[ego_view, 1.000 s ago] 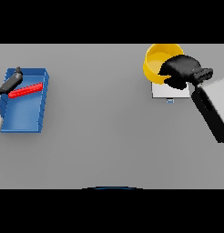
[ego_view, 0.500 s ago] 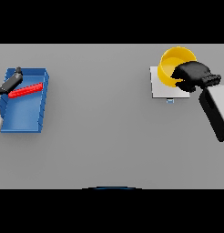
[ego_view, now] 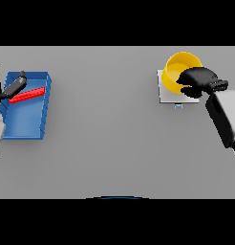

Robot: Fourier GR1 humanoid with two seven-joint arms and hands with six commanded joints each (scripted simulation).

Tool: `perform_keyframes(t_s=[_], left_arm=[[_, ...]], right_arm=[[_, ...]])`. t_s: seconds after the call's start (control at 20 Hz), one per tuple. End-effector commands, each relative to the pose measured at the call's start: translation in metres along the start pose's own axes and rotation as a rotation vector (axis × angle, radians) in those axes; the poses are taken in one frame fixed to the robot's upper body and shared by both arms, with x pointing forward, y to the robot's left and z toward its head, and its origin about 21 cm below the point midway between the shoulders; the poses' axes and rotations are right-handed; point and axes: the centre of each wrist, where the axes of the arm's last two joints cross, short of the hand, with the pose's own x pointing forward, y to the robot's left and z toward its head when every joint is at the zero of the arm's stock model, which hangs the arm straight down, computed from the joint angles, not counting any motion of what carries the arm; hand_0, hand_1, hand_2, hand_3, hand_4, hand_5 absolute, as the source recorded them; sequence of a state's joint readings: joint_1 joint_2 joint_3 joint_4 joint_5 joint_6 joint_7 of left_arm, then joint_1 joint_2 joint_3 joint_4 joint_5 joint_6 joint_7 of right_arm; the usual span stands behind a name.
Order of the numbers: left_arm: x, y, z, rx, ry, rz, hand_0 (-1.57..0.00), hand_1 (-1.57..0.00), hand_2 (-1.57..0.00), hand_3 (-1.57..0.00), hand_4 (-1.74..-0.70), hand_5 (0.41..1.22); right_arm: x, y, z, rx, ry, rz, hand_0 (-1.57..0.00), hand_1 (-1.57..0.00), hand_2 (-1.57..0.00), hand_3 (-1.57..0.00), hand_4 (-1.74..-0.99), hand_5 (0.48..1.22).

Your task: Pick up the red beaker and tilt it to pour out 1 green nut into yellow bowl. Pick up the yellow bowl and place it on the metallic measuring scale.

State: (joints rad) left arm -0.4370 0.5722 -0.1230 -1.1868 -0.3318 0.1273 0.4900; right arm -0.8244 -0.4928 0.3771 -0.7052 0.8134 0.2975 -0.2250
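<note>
Your right hand (ego_view: 198,81) is at the far right of the grey bench (ego_view: 110,143), its dark fingers curled over the near right rim of the yellow bowl (ego_view: 179,69), so it is gripping the bowl. The bowl sits over the metallic measuring scale (ego_view: 168,94), a pale square plate of which you can see only the left and near edges, with a small blue mark just beside its near edge. You cannot tell from this view whether the bowl rests on the plate or is held just above it, and the green nut is not something you can make out inside the bowl.

Well apart, at the far left of the bench, you have a blue tray (ego_view: 26,117). The red beaker (ego_view: 27,94) lies on its side across the tray's far part. Your left hand (ego_view: 12,87) is at the beaker's left end, fingers open, not holding it, at the picture's left edge
</note>
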Motion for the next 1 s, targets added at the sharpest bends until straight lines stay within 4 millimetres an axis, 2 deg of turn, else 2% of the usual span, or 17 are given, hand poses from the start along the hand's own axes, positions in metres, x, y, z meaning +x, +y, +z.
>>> perform_keyframes(t_s=[0.0, 0.05, 0.15, 0.2, 0.35, 0.45, 0.6, 0.85, 0.95], left_arm=[[0.001, 0.003, 0.000, 0.006, 0.000, -0.003, 0.00, 0.00, 0.00, 0.00, -0.72, 0.671], [0.003, 0.001, -0.002, 0.006, 0.005, -0.002, 0.00, 0.00, 0.00, 0.00, -0.72, 0.671], [0.004, 0.002, -0.003, -0.001, 0.010, -0.006, 0.00, 0.00, 0.00, 0.00, -0.72, 0.668], [0.002, 0.000, -0.002, -0.003, -0.002, -0.006, 0.00, 0.00, 0.00, 0.00, -0.72, 0.667], [0.003, 0.004, -0.002, 0.008, -0.005, 0.005, 0.00, 0.00, 0.00, 0.00, -0.72, 0.663], [-0.002, 0.004, -0.001, 0.003, 0.008, -0.002, 0.00, 0.00, 0.00, 0.00, -0.72, 0.663], [0.000, 0.003, 0.000, 0.003, 0.004, 0.001, 0.00, 0.00, 0.00, 0.00, -0.72, 0.664], [0.001, 0.001, 0.000, 0.003, 0.001, -0.006, 0.00, 0.00, 0.00, 0.00, -0.72, 0.664], [0.004, 0.004, -0.004, 0.014, 0.009, 0.000, 0.00, 0.00, 0.00, 0.00, -0.72, 0.665]], right_arm=[[0.002, 0.002, -0.002, -0.001, 0.002, -0.005, -1.49, -1.48, -1.45, -1.10, -1.737, 1.221], [0.001, 0.003, 0.000, 0.002, -0.010, -0.010, -1.44, -1.34, -1.29, -0.99, -1.688, 1.221], [0.004, -0.001, 0.001, 0.008, 0.000, -0.001, -0.99, -0.88, -0.92, -0.80, -1.629, 1.080], [0.003, 0.000, 0.001, 0.027, 0.003, 0.016, -0.79, -0.71, -0.78, -0.72, -1.609, 1.029], [0.003, -0.005, 0.000, 0.048, -0.006, 0.053, -0.41, -0.36, -0.46, -0.55, -1.567, 0.929], [0.003, -0.002, -0.001, 0.049, -0.021, 0.066, -0.26, -0.23, -0.30, -0.46, -1.554, 0.891], [0.001, -0.001, 0.000, 0.036, -0.041, 0.050, -0.13, -0.12, -0.16, -0.36, -1.542, 0.838], [-0.005, 0.001, 0.001, 0.050, -0.010, 0.030, -0.04, -0.04, -0.05, -0.22, -1.509, 0.774], [-0.002, 0.004, -0.001, 0.060, 0.005, 0.026, -0.03, -0.02, -0.03, -0.17, -1.491, 0.752]])
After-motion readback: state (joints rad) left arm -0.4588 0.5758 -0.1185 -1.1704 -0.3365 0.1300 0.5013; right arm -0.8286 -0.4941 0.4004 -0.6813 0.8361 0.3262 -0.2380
